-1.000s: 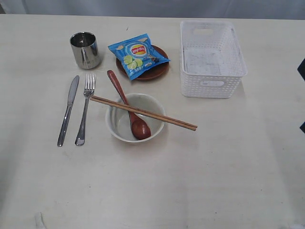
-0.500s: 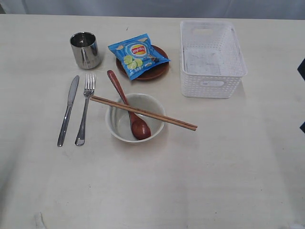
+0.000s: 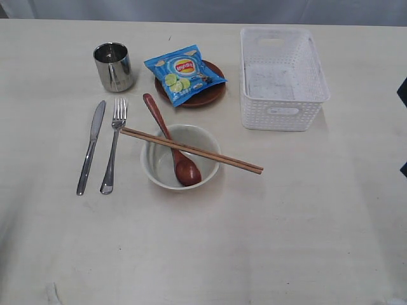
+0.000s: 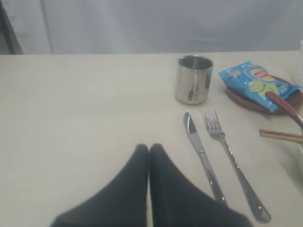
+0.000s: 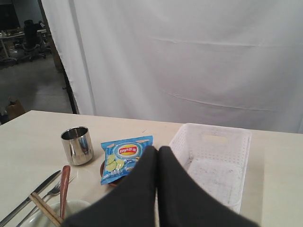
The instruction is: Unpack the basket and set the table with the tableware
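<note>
One white grid-walled basket point(image 3: 280, 117) with cut-out handles stands upright, left gripper point(image 4: 149, 147) and right gripper point(image 5: 157, 149) jaws pressed together.

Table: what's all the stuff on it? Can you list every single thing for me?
Places are as the exterior view shows them.
table: one, cream-white, under everything
basket: one, white, far right, nothing inside
cup: one, shiny steel, far left
plate: one, brown, between cup and basket
chip bag: one, blue, lying on the plate
bowl: one, off-white, middle of the table
spoon: one, dark reddish wood, head in the bowl
chopsticks: one pair, wooden, laid across the bowl's rim
knife: one, steel, left of the fork
fork: one, steel, left of the bowl
left gripper: one, black, shut, empty
right gripper: one, black, shut, empty
</note>
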